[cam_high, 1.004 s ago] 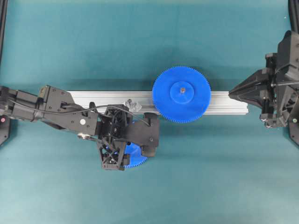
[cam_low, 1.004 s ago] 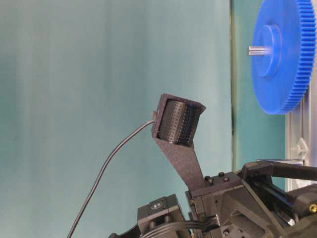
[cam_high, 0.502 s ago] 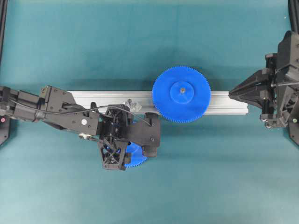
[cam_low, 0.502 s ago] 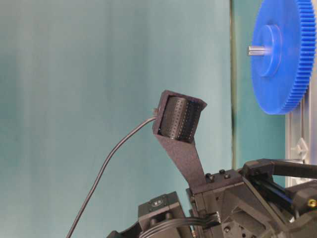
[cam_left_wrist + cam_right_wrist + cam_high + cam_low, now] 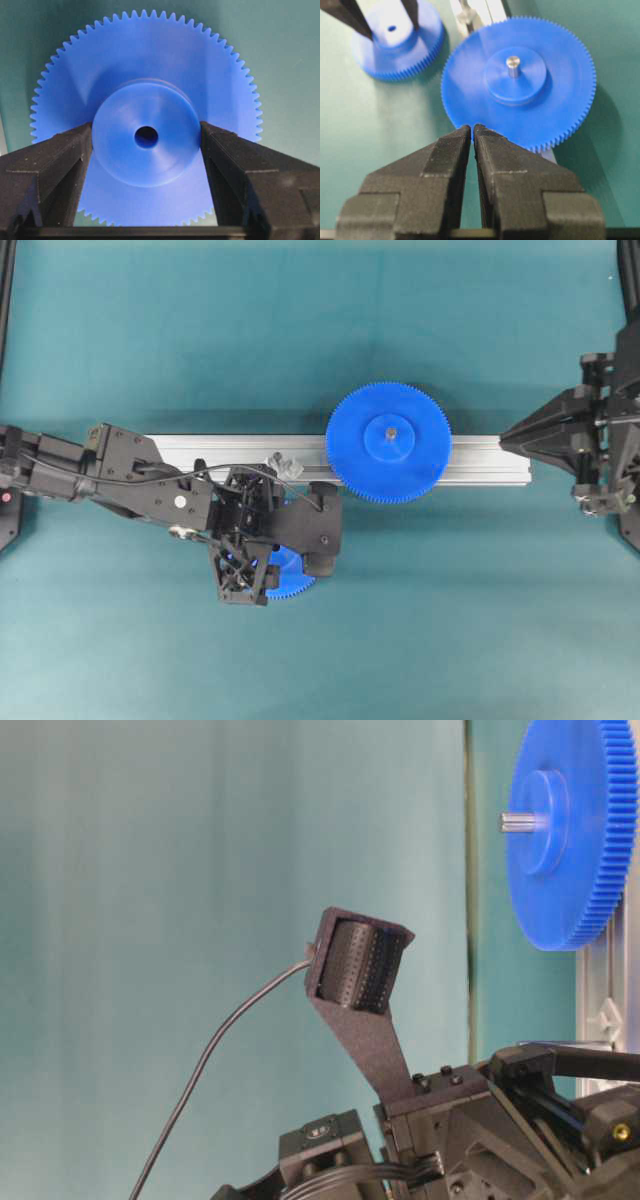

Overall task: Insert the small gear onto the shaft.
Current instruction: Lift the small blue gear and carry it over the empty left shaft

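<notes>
The small gear point(image 5: 145, 90) lies flat on the teal table, and my left gripper point(image 5: 146, 137) is straight above it. Both fingers point(image 5: 65, 150) press against the sides of its raised hub. In the overhead view the left gripper point(image 5: 270, 560) covers most of the small gear point(image 5: 292, 582), just in front of the rail. The shaft's silvery bracket point(image 5: 281, 465) sits on the rail beside the wrist; the pin itself is too small to make out. My right gripper point(image 5: 471, 127) is shut and empty, held off at the rail's right end point(image 5: 505, 437).
An aluminium rail point(image 5: 200, 452) runs across the table's middle. The larger blue gear point(image 5: 389, 442) sits on its own pin on the rail, right of the bracket, and also shows in the right wrist view point(image 5: 520, 80). A cable loops over the left wrist.
My right arm has moved only slightly to the right, still at the rail's end. My left gripper stays over the small gear with almost no movement.
</notes>
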Tool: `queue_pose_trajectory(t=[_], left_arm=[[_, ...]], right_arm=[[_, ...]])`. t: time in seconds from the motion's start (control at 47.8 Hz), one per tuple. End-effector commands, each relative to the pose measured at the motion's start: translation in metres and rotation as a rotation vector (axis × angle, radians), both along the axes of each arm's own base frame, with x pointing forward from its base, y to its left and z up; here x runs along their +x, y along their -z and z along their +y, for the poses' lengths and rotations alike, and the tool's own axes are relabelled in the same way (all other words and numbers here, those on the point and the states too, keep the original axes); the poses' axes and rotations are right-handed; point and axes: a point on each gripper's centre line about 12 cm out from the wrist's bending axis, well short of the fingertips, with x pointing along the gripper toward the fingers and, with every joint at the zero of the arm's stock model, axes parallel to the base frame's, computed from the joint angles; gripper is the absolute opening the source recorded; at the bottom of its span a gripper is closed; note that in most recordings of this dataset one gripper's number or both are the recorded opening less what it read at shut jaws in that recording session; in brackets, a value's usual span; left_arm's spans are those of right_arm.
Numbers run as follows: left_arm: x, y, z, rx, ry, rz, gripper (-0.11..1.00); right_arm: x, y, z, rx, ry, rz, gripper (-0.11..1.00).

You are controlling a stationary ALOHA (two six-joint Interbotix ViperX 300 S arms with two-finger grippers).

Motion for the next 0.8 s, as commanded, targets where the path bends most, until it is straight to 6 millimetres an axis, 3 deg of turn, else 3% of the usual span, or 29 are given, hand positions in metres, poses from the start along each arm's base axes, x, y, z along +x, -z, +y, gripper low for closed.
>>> queue_pose_trajectory(t=[0.0, 0.272, 0.502, 0.774], left_arm=[[0.003, -0.026, -0.002, -0.005, 0.004, -0.049, 0.72], [0.004, -0.058, -0.002, 0.004, 0.008, -0.018, 0.72], [0.009, -0.103, -0.001, 0.015, 0.042, -0.084, 0.72], [-0.005, -0.147, 0.027, 0.029, -0.015, -0.052, 0.72]], right_arm=[[-0.002, -0.003, 0.001, 0.014, 0.007, -0.015, 0.17], [-0.013, -0.002, 0.002, 0.043, 0.025, -0.051, 0.17], [-0.018, -0.005, 0.003, 0.056, 0.033, -0.076, 0.17], [-0.023, -0.009, 0.003, 0.056, 0.031, -0.099, 0.17]])
